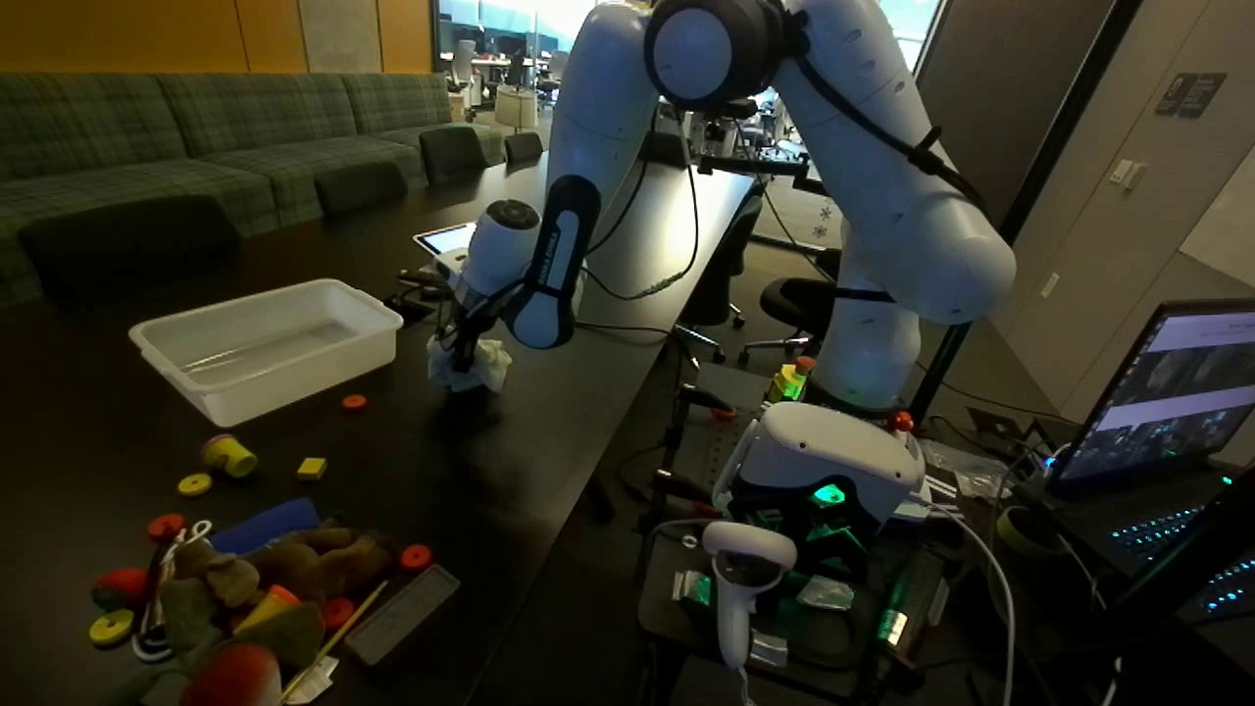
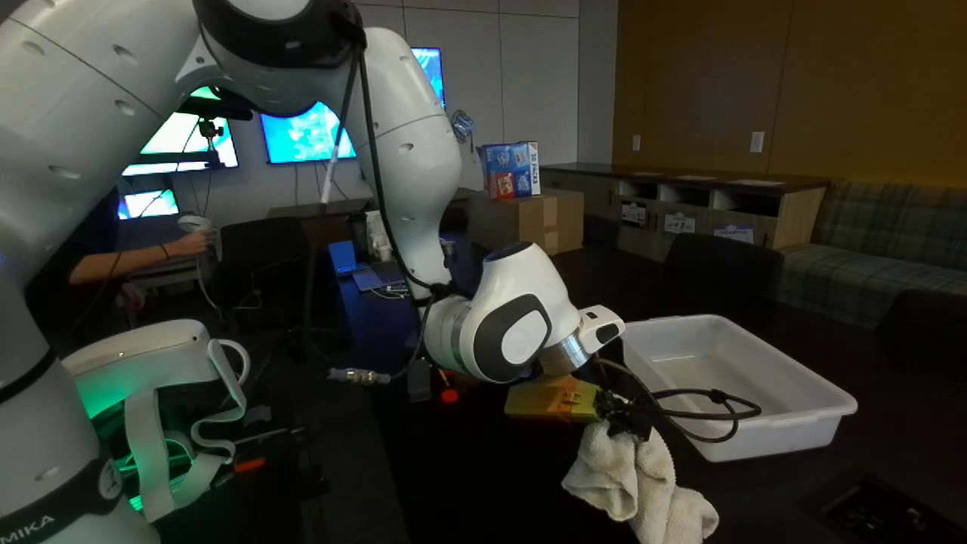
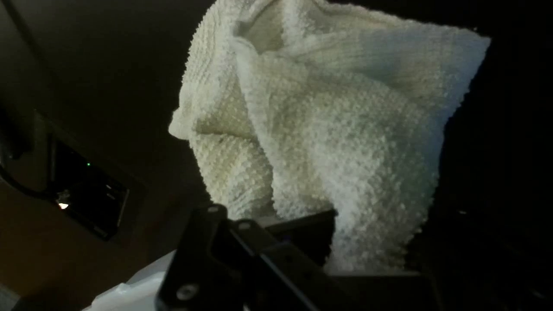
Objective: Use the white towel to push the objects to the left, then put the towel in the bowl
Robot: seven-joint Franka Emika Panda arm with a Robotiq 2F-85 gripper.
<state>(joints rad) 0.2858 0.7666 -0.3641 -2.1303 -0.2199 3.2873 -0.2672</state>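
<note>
My gripper (image 1: 461,351) is shut on the white towel (image 1: 490,365), which hangs bunched below it. In an exterior view the gripper (image 2: 625,425) grips the towel (image 2: 656,487) at its top, and its lower end is at the frame's bottom edge. In the wrist view the towel (image 3: 328,112) fills the middle beyond the dark jaws (image 3: 330,246). I cannot tell whether the towel touches the table. No round bowl shows; a white tub (image 1: 304,384) stands beside the gripper, also in an exterior view (image 2: 786,437). A red disc (image 1: 354,403), yellow block (image 1: 312,469) and yellow cup (image 1: 231,457) lie near the tub.
A pile with a brown plush (image 1: 319,564), a blue item (image 1: 267,526), a grey eraser-like block (image 1: 404,616) and several discs lies at the table's near end. A table socket box (image 3: 88,185) is beside the towel. The table's edge (image 1: 578,500) runs alongside the robot.
</note>
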